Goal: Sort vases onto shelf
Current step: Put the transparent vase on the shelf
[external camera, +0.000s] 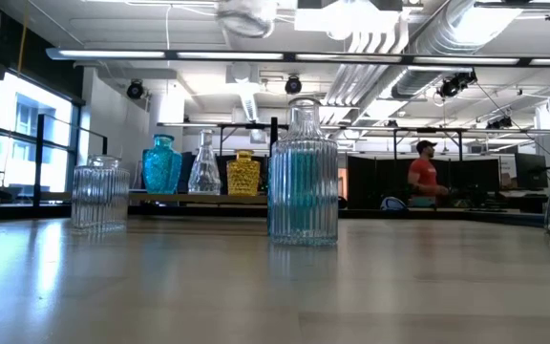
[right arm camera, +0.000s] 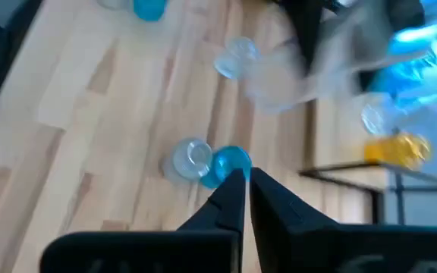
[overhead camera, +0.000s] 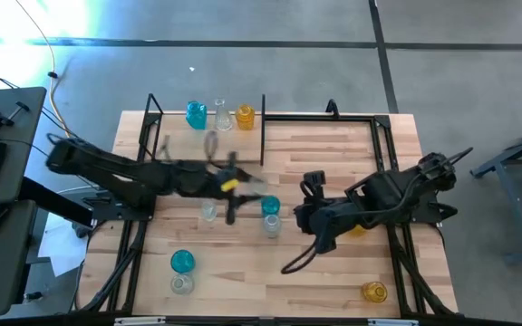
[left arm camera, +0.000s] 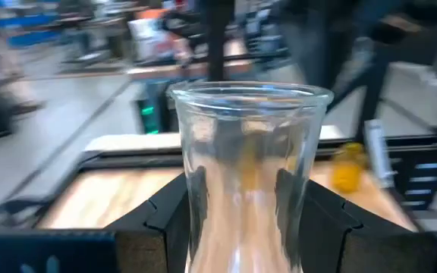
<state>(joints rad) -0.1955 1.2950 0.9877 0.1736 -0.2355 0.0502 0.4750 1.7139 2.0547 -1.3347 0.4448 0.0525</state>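
vases: three already stand in a row on the shelf point(overhead camera: 208, 136) at the far edge of the counter point(overhead camera: 333, 281) — a teal vase point(overhead camera: 196, 114), a clear vase point(overhead camera: 220, 112) and an amber vase point(overhead camera: 245, 116). your left gripper point(overhead camera: 217, 145) is out near the shelf, its fingers point(left arm camera: 158, 224) clamped on either side of a clear flared vase point(left arm camera: 249, 182); that vessel looks empty. your right gripper point(right arm camera: 246, 186) is over mid-counter, its fingers pressed together with nothing between them. just ahead of it a blue vase point(overhead camera: 270, 206) and a clear ribbed vase point(overhead camera: 272, 225) stand touching. a teal vase point(overhead camera: 181, 262) and a clear one point(overhead camera: 182, 283) sit together at the near left, and an amber vase point(overhead camera: 374, 292) stands alone at the near right. you cannot tell any contents in these.
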